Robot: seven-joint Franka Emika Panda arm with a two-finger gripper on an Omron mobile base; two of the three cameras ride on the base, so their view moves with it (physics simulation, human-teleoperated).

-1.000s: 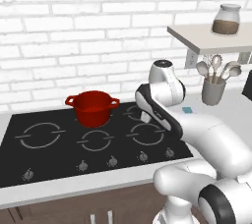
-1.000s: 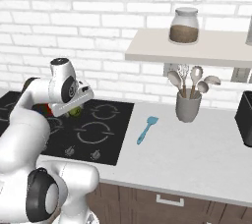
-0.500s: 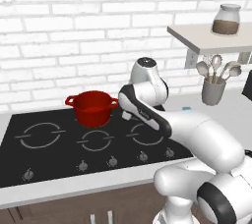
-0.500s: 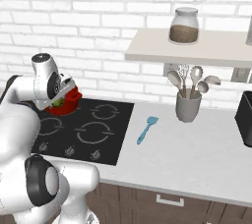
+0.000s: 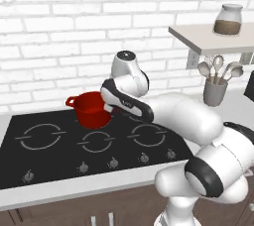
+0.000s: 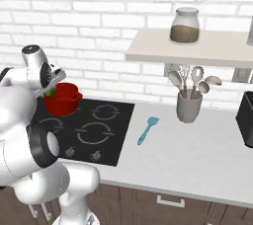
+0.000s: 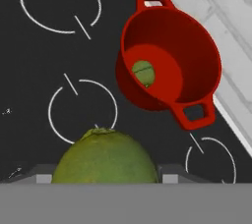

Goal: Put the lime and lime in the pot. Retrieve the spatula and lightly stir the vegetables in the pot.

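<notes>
above the black cooktop (image 7: 39, 95), seen down the hand view, one lime (image 7: 143, 72) already sits on the floor of the red pot (image 7: 197, 61), while a second lime (image 7: 104, 156) is clamped between the jaws of the gripper (image 7: 106, 176). the pot's open mouth lies ahead and to the right of the held fruit, not yet beneath it, so the carry looks to need a further reach that way. from the right base view, the blue spatula (image 6: 147, 129) waits on the counter (image 6: 197, 155), well apart.

Glossy red pot (image 7: 170, 66) (lime (image 7: 104, 156) dimpled, matt)
</notes>
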